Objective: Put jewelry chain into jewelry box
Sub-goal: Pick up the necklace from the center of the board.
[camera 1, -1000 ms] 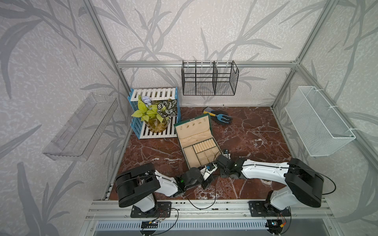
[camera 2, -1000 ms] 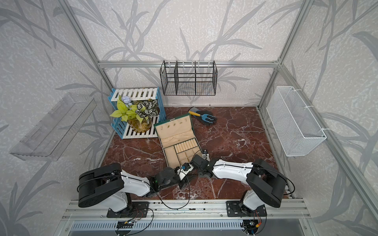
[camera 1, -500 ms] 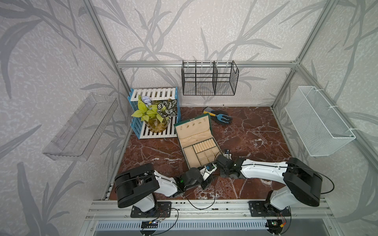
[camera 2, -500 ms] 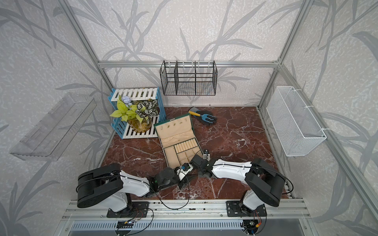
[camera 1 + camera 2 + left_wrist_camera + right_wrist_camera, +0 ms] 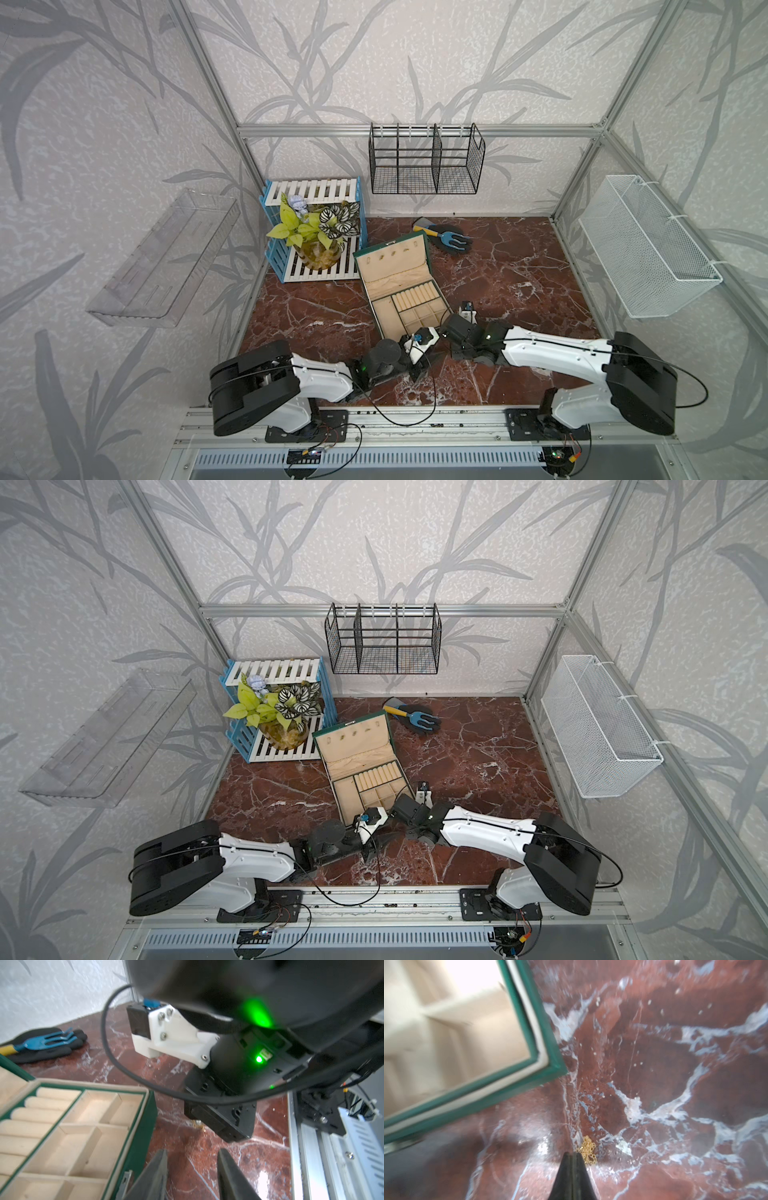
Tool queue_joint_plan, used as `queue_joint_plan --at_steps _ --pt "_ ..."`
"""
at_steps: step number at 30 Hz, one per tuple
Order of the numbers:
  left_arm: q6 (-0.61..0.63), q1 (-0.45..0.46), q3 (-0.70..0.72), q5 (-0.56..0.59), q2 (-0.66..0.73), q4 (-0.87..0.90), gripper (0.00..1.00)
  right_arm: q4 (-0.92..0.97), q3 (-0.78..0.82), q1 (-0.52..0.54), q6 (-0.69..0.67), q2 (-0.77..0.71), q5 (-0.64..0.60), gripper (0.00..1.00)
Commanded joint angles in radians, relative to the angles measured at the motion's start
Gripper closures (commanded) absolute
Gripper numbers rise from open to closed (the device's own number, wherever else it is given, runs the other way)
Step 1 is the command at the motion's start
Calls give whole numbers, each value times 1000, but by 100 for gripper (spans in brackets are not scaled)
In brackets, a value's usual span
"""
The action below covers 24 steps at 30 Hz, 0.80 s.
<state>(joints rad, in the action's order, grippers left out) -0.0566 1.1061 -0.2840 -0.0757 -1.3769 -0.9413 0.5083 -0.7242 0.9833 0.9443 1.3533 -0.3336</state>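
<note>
So, on the red marble tabletop [image 5: 511, 266] the jewelry box [image 5: 392, 266] is seen sitting open in both top views. The lid is tipped back toward the far wall and the clasp side is turned to the robot. Its long axis is run roughly side to side, skewed a bit. The right arm [image 5: 552, 353] is stretched low and inward, with the wrist bent down over the table just off the box's near right corner. The left arm [image 5: 320, 376] is laid out low too and aimed across at it. The left gripper [image 5: 193, 1151] is held with its fingers spread apart, close to the box's front wall. The right gripper [image 5: 572, 1154] is pressed together, tips down by the marble. The jewelry chain [image 5: 588, 1150] is found outside the box, on the table, bunched into a tiny gold clump right against those closed tips. Honestly, no real long axis or direction can be read from it. Whether any links are actually pinched can't be made out. A glint of gold is also caught beneath the right gripper in the left wrist view.
</note>
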Motion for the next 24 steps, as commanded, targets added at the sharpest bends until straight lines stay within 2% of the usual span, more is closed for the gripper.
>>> queue_joint_plan --at_steps 1,5,10,16,24 --pt "-22 -4 -5 8 49 -18 57 36 6 6 -45 -90 -44 96" --pt "-28 -17 -6 -19 87 -12 55 29 -2 6 -83 -173 -49 96" --pt "-37 -38 -15 -39 69 -77 54 -25 -9 7 -156 -295 -62 96" --pt "-41 -63 -75 -87 -34 -183 51 -53 -44 6 -251 -402 -65 96" --pt "-10 -68 -179 -153 -202 -245 45 -89 -85 3 -307 -448 -51 96"
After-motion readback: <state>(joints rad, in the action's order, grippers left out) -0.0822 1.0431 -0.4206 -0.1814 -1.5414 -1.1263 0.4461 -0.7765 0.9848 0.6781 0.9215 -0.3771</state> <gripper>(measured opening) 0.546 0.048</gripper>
